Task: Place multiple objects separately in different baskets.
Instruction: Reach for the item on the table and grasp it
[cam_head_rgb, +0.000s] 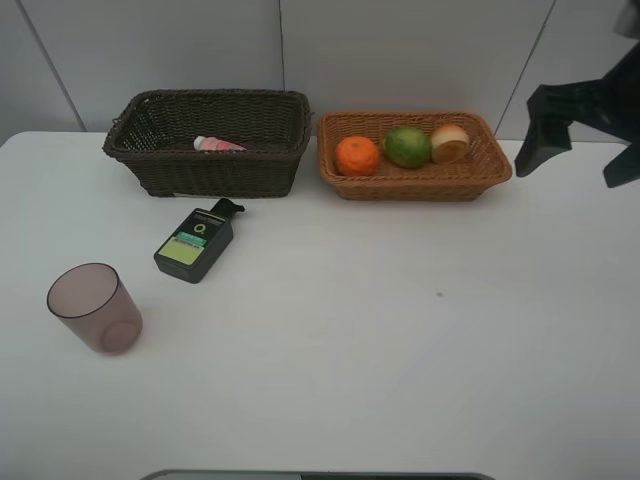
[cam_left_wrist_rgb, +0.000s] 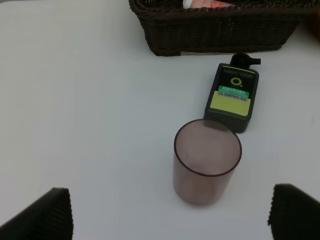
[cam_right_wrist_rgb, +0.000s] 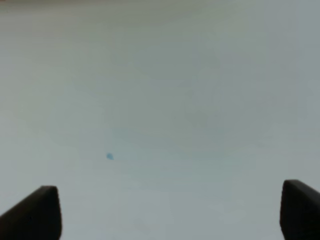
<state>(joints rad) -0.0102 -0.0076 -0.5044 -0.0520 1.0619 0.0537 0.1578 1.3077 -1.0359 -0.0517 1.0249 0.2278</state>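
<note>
The dark brown basket (cam_head_rgb: 210, 172) stands at the back left with the pink white-capped bottle (cam_head_rgb: 217, 145) inside. The light tan basket (cam_head_rgb: 420, 182) beside it holds the orange (cam_head_rgb: 357, 155), the green fruit (cam_head_rgb: 408, 147) and the peach (cam_head_rgb: 450, 142). The dark green flat bottle (cam_head_rgb: 195, 243) lies on the table in front of the dark basket. The purplish cup (cam_head_rgb: 95, 307) stands upright at the left. My left gripper (cam_left_wrist_rgb: 170, 216) is open and empty, just short of the cup (cam_left_wrist_rgb: 207, 162), with the flat bottle (cam_left_wrist_rgb: 232, 96) beyond. My right gripper (cam_head_rgb: 570, 172) is open and empty, raised at the far right.
The white table (cam_head_rgb: 400, 350) carries a small dark speck (cam_head_rgb: 438, 294), which also shows in the right wrist view (cam_right_wrist_rgb: 109, 156). A grey panelled wall (cam_head_rgb: 300, 50) stands behind the baskets. The dark basket's wall (cam_left_wrist_rgb: 220, 30) fills the far side of the left wrist view.
</note>
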